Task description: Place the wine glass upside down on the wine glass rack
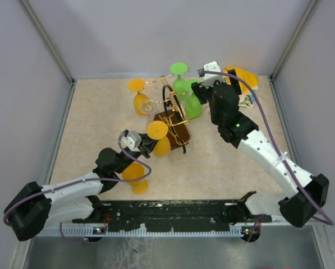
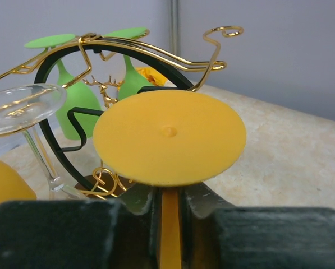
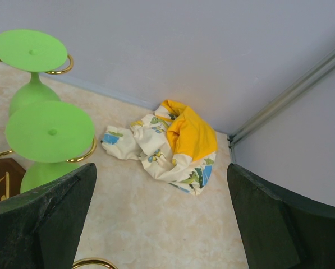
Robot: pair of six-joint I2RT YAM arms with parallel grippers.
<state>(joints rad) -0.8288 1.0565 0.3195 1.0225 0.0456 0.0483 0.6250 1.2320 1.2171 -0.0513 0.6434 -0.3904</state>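
The left gripper (image 2: 168,208) is clamping the stem of the orange wine glass (image 2: 168,137), foot up, with the wine glass rack (image 1: 177,132) standing just ahead of its fingers. The right gripper (image 3: 161,218) is hovering with its fingers apart, two green glasses (image 3: 49,131) just to its left.

Shiny gold wire wine glass rack (image 1: 171,112); matt orange plastic wine glass (image 2: 169,137); crumpled printed cloth (image 3: 175,143)
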